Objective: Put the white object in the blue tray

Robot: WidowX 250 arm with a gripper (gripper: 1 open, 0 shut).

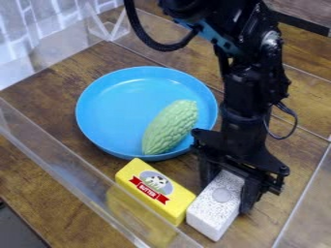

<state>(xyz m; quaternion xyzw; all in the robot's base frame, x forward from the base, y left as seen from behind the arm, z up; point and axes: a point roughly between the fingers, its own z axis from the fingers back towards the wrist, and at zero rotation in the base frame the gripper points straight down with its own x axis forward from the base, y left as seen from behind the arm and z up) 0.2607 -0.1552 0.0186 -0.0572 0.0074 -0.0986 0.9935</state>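
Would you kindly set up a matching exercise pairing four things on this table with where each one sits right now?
Things:
1. white object
2. green bumpy vegetable
3. yellow box
4. blue tray

Places:
A. lying inside the tray, on its right side
B. between the fingers of the hand, on the table
C. on the table in front of the tray, left of the white block
D. on the table, left of the arm

Pairs: 1-B, 2-A, 3-C, 4-D
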